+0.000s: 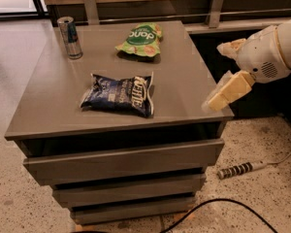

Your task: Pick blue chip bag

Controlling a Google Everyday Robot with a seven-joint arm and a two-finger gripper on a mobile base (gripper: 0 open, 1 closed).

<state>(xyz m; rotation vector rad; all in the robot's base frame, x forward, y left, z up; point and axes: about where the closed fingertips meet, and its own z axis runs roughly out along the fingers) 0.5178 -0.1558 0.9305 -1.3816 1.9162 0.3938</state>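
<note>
The blue chip bag (119, 95) lies flat on the grey table top (48, 96), near the front middle, dark navy with white lettering. My gripper (222, 75) comes in from the right on a white arm (276, 47). It hovers over the table's front right corner, well to the right of the bag and apart from it. Its two cream fingers (229, 91) are spread apart with nothing between them.
A light green chip bag (139, 39) lies at the back middle of the table. A slim silver-and-blue can (70, 38) stands at the back left. Drawers (121, 161) run below the top. A cable (218, 210) and a striped plug strip (240, 169) lie on the speckled floor.
</note>
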